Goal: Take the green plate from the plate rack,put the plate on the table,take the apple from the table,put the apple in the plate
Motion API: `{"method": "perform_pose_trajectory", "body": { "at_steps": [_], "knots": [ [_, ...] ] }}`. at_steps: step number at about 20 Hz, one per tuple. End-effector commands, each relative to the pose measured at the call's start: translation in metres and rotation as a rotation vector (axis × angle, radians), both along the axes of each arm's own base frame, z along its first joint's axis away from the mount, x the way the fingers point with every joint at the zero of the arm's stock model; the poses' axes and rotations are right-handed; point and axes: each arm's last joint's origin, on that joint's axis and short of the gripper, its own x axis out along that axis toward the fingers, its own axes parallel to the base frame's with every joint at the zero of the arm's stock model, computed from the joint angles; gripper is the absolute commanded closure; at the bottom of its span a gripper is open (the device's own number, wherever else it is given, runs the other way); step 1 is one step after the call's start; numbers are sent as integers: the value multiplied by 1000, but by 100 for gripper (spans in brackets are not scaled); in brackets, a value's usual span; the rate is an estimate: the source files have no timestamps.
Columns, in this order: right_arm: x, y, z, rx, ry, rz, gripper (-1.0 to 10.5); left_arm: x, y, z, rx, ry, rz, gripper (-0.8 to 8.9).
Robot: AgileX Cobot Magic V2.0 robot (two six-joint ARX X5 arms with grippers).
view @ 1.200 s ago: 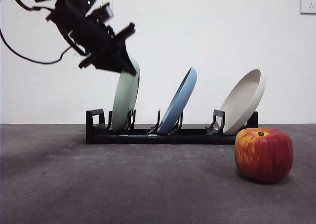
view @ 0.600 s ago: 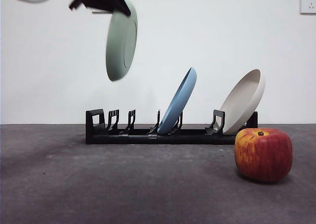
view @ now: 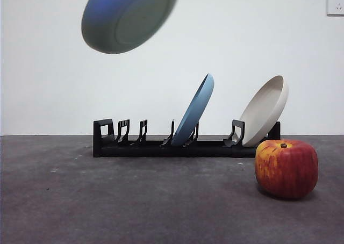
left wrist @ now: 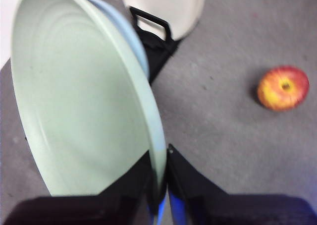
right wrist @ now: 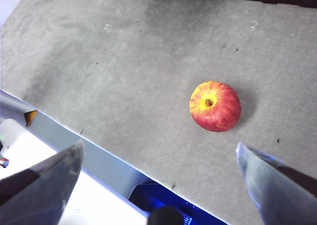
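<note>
The green plate [view: 129, 17] hangs high in the air at the top left of the front view, tilted with its underside showing, well above the plate rack [view: 177, 144]. My left gripper [left wrist: 159, 185] is shut on the green plate's [left wrist: 84, 111] rim; the arm itself is out of the front view. The apple [view: 286, 167] stands on the table [view: 134, 201] in front of the rack's right end; it also shows in the left wrist view [left wrist: 283, 87]. My right gripper [right wrist: 158, 175] is open, high above the table, with the apple [right wrist: 215, 106] below it.
A blue plate [view: 193, 110] leans in the rack's middle slot and a beige plate [view: 265, 109] at its right end. The rack's left slots stand bare. In the right wrist view the table's near edge [right wrist: 89, 136] runs diagonally.
The green plate has been lifted out of the rack's left slot, raised high and tilted toward flat. The left arm has gone out of the front view's top.
</note>
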Motion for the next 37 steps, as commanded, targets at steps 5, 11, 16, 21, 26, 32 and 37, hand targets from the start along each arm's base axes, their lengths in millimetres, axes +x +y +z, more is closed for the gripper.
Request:
{"method": "perform_pose_trajectory", "body": {
  "at_steps": [5, 11, 16, 21, 26, 32, 37],
  "knots": [
    [0, 0, 1, 3, -7, 1, 320, -37, -37, -83, 270, -18, -77, 820],
    [0, 0, 1, 3, -6, 1, 320, -53, -51, -181, 401, -57, -161, 820],
    [0, 0, 1, 4, -5, 0, 320, -46, -67, -229, 522, -44, -195, 820],
    [0, 0, 1, 3, -5, 0, 320, -42, -76, -258, 592, -27, -196, 820],
    [0, 0, 1, 2, -7, 0, 320, -44, -77, -262, 553, 18, -182, 696],
    [0, 0, 1, 3, -6, 0, 320, -43, -77, -258, 546, 12, -169, 584],
    [2, 1, 0, 2, 4, 0, 320, -43, -77, -221, 463, 12, -106, 583]
  ]
}}
